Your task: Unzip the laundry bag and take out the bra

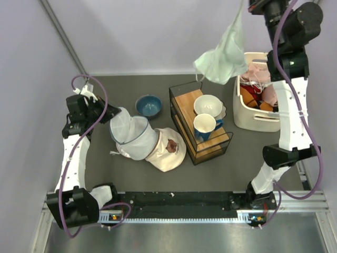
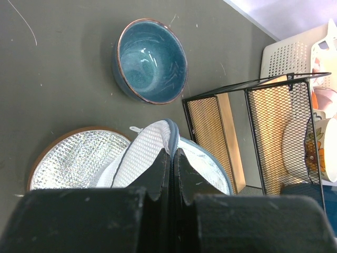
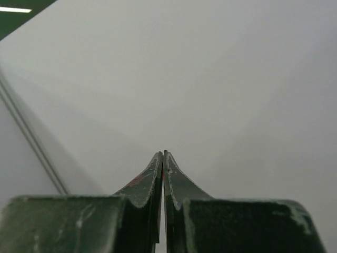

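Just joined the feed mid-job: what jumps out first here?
The right gripper, high at the back right, dangles a pale bra from shut jaws near the beige basket. At left, the left gripper pinches the rim of the white mesh laundry bag, which lies partly on a cream cloth.

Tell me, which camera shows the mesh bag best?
Top external: the whole bag shows, flap and all. Left wrist shows only part of it, around the fingers; right wrist shows none of it.
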You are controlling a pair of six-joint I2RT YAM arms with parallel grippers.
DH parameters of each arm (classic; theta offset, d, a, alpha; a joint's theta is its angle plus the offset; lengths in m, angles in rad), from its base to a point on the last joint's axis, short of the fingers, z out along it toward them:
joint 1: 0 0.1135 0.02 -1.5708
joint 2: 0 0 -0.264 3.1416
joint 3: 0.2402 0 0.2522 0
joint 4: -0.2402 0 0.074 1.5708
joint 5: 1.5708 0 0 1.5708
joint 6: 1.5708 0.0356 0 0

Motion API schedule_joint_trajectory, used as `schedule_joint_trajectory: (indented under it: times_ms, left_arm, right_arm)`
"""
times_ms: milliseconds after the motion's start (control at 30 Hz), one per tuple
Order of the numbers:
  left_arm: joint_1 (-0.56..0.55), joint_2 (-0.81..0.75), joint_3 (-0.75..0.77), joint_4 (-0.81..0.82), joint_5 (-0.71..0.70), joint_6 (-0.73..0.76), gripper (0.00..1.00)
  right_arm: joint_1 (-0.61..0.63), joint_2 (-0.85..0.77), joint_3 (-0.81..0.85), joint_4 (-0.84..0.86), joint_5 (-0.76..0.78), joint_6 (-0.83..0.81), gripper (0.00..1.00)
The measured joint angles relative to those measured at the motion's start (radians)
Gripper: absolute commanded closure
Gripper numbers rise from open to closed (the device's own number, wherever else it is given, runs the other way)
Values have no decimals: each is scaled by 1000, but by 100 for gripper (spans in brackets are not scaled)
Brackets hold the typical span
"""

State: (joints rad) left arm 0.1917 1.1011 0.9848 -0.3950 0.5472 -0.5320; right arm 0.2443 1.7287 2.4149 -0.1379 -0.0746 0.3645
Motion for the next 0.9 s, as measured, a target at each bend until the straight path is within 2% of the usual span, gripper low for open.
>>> schedule_joint_trajectory:
  times_ms: [400, 733, 900]
  left_arm:
    - [0, 1, 0, 0, 2, 0, 100]
    - [0, 32, 0, 0, 3, -2, 100]
    - [0, 50, 0, 0, 5, -13, 100]
  right_arm:
    - [-339, 0, -171, 12, -31, 161, 100]
    - [-440, -48, -583, 19, 81, 122, 100]
    - [-484, -50, -730, 21, 143, 120, 100]
